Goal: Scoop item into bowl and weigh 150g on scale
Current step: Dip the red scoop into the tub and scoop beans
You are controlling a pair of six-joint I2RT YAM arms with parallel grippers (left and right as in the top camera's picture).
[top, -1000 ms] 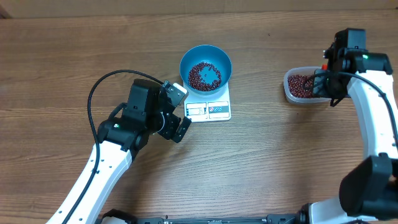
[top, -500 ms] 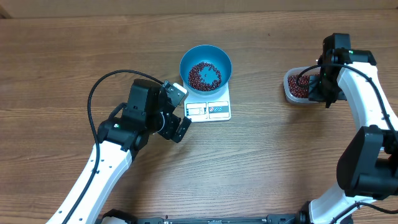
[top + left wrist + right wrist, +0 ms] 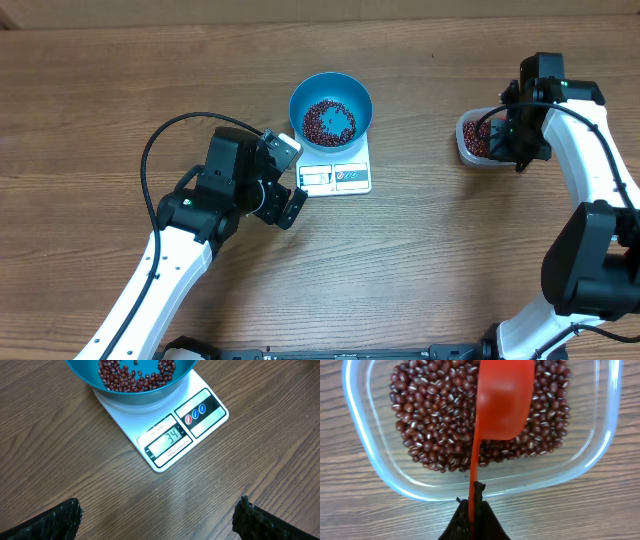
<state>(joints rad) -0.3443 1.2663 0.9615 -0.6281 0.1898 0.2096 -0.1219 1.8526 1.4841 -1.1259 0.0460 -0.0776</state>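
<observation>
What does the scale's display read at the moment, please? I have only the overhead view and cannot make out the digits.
Observer: The left wrist view shows 34 on the scale. The blue bowl of beans sits on its platform.
Operator: Thank you. What exactly is the right gripper holding at the tub? From above, the arm hides it.
Observer: The right wrist view shows the right gripper shut on the thin handle of a red scoop. The scoop's cup is over the beans inside the clear tub. I cannot tell whether the cup holds any.
</observation>
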